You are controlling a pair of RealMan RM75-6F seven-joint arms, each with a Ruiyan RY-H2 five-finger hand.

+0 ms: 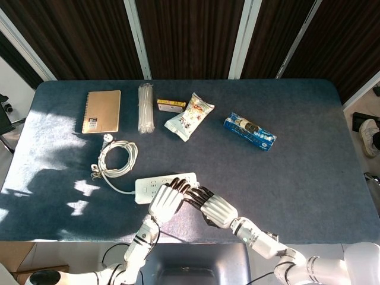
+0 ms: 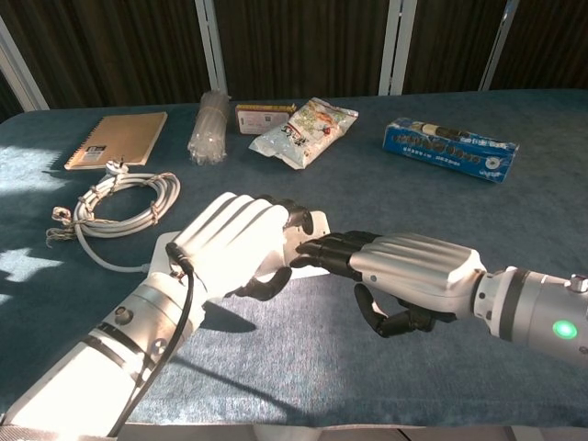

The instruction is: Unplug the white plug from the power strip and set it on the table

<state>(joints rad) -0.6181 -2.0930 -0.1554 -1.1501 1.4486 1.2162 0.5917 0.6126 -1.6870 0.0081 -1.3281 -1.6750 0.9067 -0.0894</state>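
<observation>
The white power strip (image 1: 151, 185) lies near the table's front edge, with its right end (image 2: 315, 224) showing past my hands. My left hand (image 1: 165, 200) lies over the strip's right half, fingers curled across its top and thumb at its near edge (image 2: 231, 244). My right hand (image 1: 214, 206) reaches in from the right with fingers stretched out. Its dark fingertips (image 2: 317, 248) touch the strip's right end beside the left fingertips, and the thumb hangs apart below. The white plug lies in plain view near the notebook.
A coiled white cable (image 1: 116, 159) runs from the strip's left end. Along the back lie a brown notebook (image 1: 101, 111), a clear plastic bundle (image 1: 145, 107), a small yellow box (image 1: 170, 105), a snack bag (image 1: 189, 116) and a blue packet (image 1: 249, 132).
</observation>
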